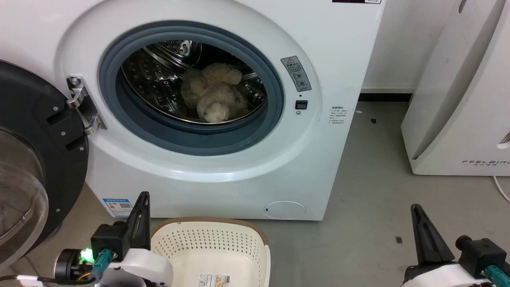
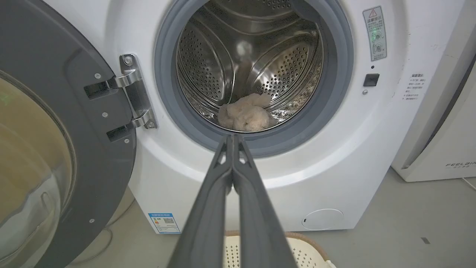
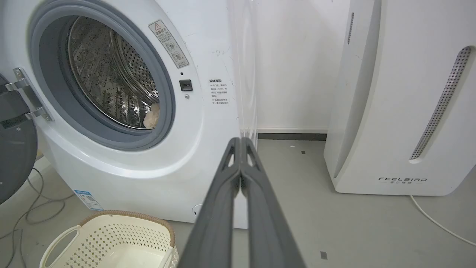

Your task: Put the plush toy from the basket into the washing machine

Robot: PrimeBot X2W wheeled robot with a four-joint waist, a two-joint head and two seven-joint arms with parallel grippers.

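Observation:
The fluffy beige plush toy [image 1: 213,97] lies inside the steel drum of the white washing machine [image 1: 223,175], behind the grey gasket; the plush toy [image 2: 245,115] and a bit of the plush toy [image 3: 151,116] show through the porthole. The cream basket [image 1: 211,249] stands on the floor before the machine, holding nothing but its label. My left gripper [image 1: 142,196] is shut and empty at the basket's left rim. My right gripper [image 1: 415,208] is shut and empty, low at the right over the floor. Both wrist views show fingers pressed together: left gripper [image 2: 232,137], right gripper [image 3: 240,139].
The machine's dark round door [image 1: 28,159] hangs open at the left. A white slanted FEELBIRD appliance [image 1: 458,99] stands at the right, with grey floor [image 1: 378,179] between it and the machine. A cable [image 3: 33,208] lies on the floor left of the basket [image 3: 111,242].

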